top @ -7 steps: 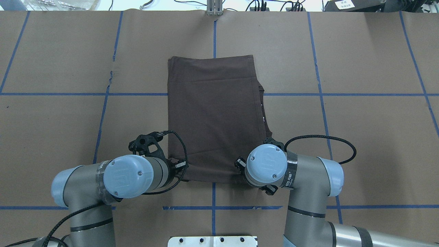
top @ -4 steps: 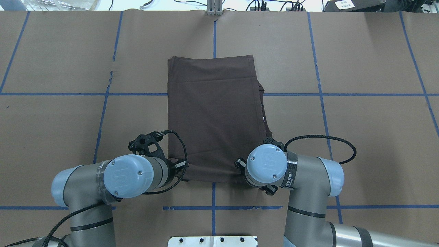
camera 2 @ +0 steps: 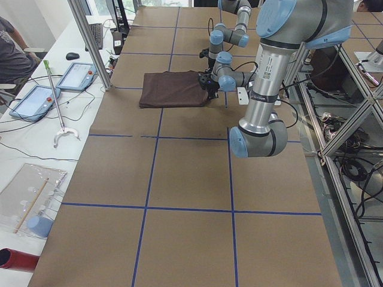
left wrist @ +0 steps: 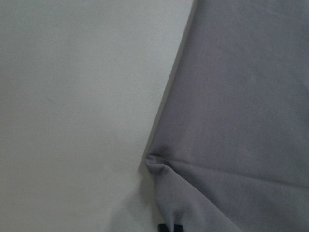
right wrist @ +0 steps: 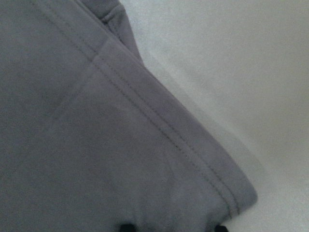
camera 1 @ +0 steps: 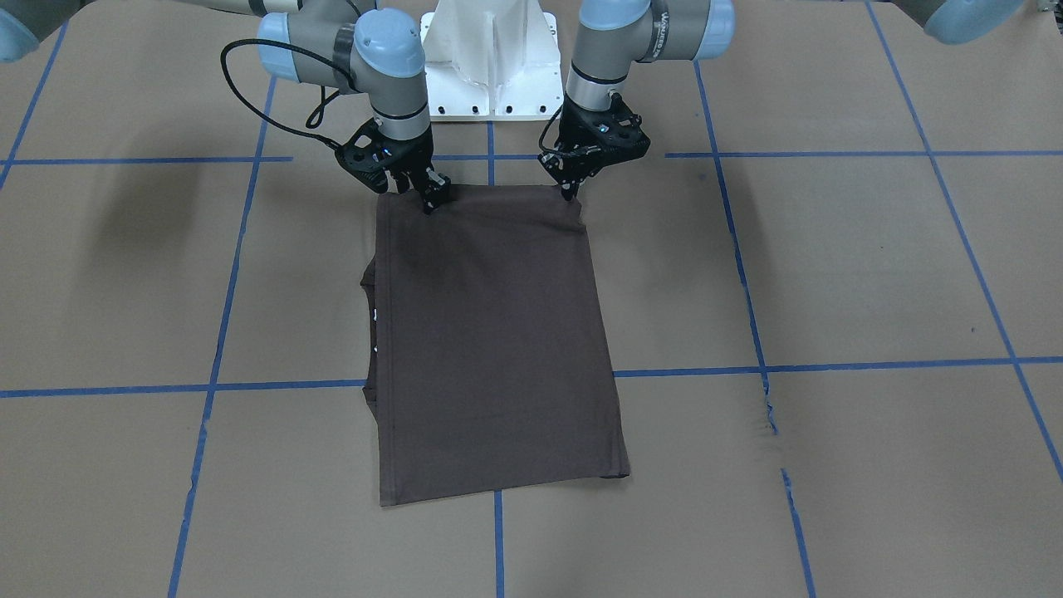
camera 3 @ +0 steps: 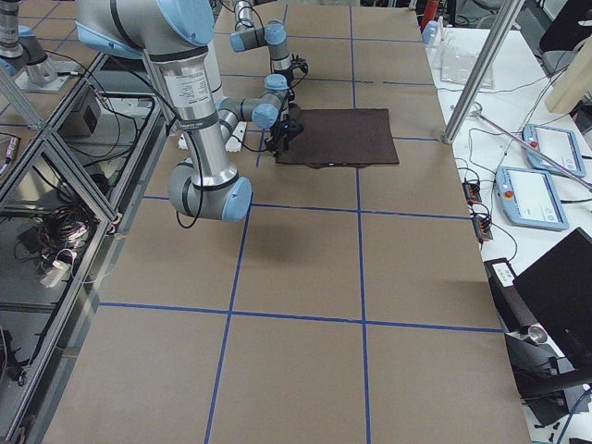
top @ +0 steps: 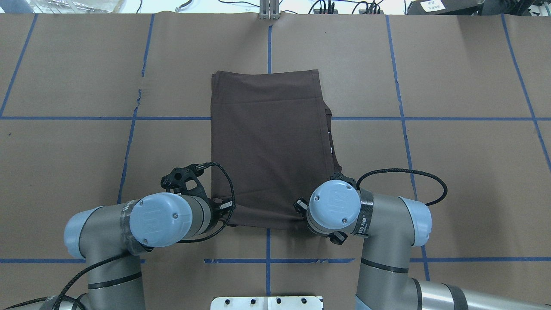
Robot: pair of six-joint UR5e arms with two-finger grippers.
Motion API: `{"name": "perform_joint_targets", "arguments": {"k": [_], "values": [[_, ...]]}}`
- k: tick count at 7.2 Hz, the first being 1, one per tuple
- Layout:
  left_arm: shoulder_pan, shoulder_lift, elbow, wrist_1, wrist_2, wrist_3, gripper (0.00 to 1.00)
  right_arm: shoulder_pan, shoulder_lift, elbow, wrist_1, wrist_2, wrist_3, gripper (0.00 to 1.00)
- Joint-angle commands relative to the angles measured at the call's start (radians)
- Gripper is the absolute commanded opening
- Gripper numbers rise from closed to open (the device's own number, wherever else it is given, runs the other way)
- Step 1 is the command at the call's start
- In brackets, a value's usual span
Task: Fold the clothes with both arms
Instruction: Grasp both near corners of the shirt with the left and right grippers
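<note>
The dark brown T-shirt (top: 271,146) lies folded into a tall rectangle on the brown paper table (top: 452,172); a sleeve edge shows along its right side. My left gripper (camera 1: 571,198) is shut on the shirt's near left corner, and the fabric (left wrist: 241,96) puckers at the pinch. My right gripper (camera 1: 433,202) is down on the near right corner, closing on the hemmed edge (right wrist: 183,145), which stands slightly off the table. From overhead, both wrists hide the fingertips. The shirt's far end (camera 1: 498,465) lies flat.
The white pedestal base (camera 1: 490,58) stands just behind the grippers. Blue tape lines grid the paper, which has a small tear (camera 1: 768,415). Tablets (camera 2: 78,75) and a seated person (camera 2: 12,54) are beyond the table's far side.
Both wrists have shifted only a few pixels. The shirt lies as before.
</note>
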Motion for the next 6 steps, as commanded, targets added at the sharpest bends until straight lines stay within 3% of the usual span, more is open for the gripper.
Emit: {"name": "perform_joint_targets", "arguments": {"k": [1,6], "values": [[0.0,0.0,0.0,0.0,0.0,0.0,0.0,0.002,0.007,0.0,-0.001,0.0,0.0,0.0],[0.0,-0.003,-0.002,-0.001,0.0,0.0,0.0,0.002,0.016,0.005,0.0,-0.001,0.0,0.0]]}}
